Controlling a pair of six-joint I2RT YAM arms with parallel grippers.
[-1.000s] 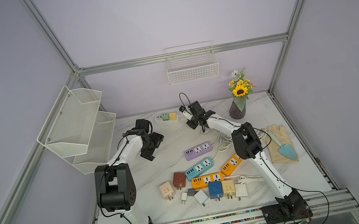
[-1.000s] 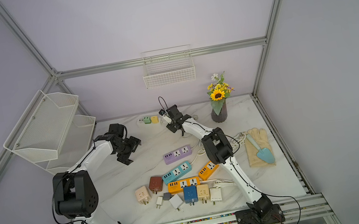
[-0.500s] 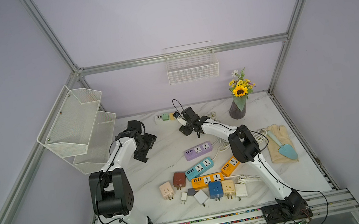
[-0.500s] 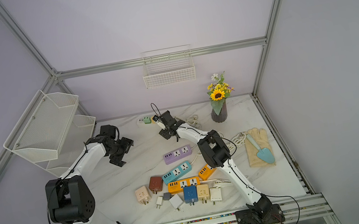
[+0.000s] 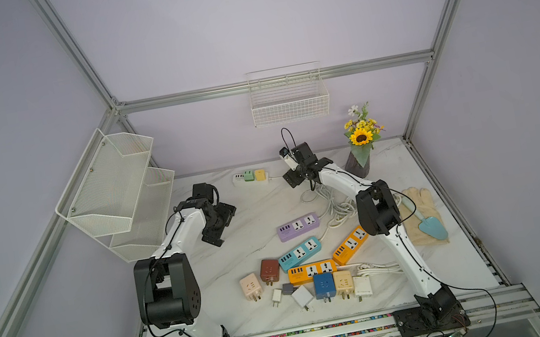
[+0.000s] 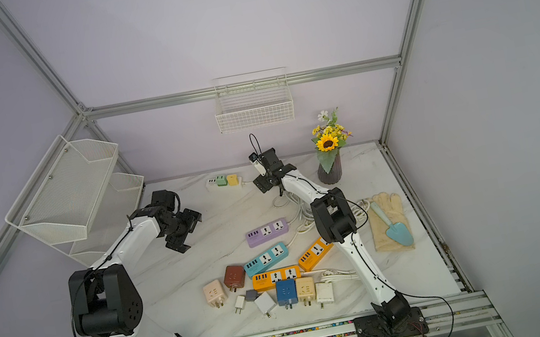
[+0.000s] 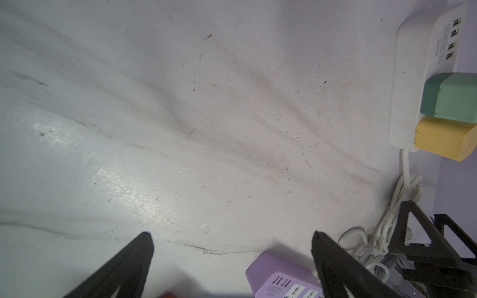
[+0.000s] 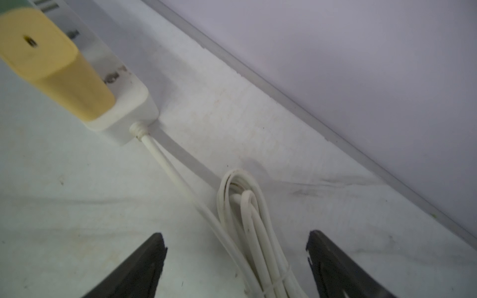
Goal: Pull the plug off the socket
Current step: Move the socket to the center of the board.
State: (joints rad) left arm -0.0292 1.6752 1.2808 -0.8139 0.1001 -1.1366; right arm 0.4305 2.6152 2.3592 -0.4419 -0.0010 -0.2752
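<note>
Right claw [image 8: 235,242] has just opened wide, empty, above the coiled cord [image 8: 245,206]. Yellow plug [image 8: 51,64] remains seated in the white socket strip [image 8: 126,109] at the surface's [image 5: 260,208] far edge. Left claw [image 7: 232,240] wide, idle. Judgement: pull not yet made; regrasp needed.

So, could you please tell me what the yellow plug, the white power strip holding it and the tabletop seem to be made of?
Yellow plug: likely matte moulded plastic; even colour, rounded edges.
White power strip: smooth satin plastic, slightly scuffed.
Tabletop: marble-look slab, grey veins, soft sheen; stone or laminate, cannot tell.
</note>
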